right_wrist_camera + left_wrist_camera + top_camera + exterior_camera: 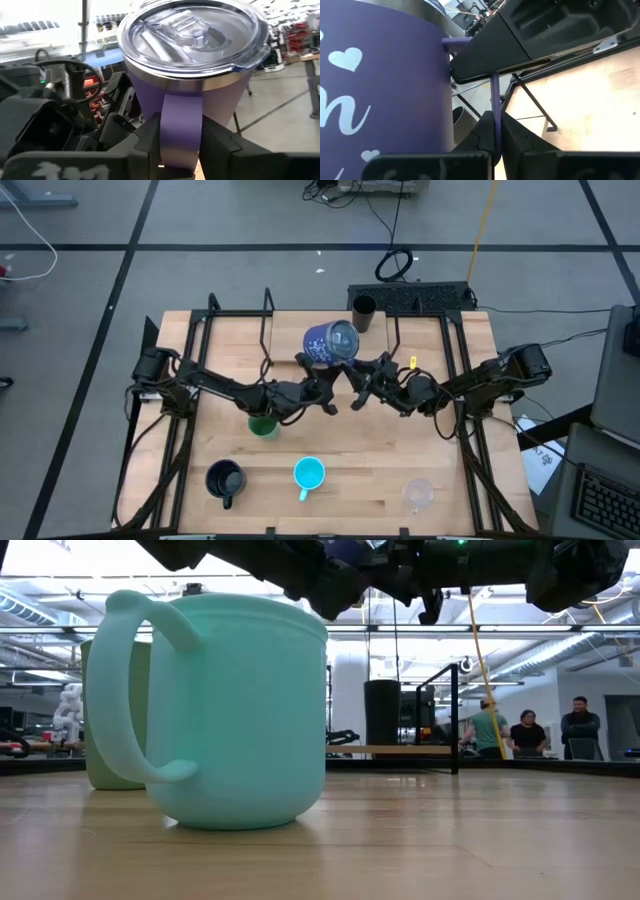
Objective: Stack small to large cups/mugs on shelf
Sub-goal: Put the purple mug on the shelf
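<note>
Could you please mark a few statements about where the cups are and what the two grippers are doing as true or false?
1. Both grippers grip the purple mug's handle. True: the left gripper and right gripper each pinch it.
2. The purple mug has no lid. False: a clear lid covers it.
3. The cyan mug stands on the shelf. False: it stands on the table, near the front edge.
4. The dark tumbler stands near the table's far edge. True.
5. The green cup is held by the left gripper. False: it stands on the table beneath the left arm.
</note>
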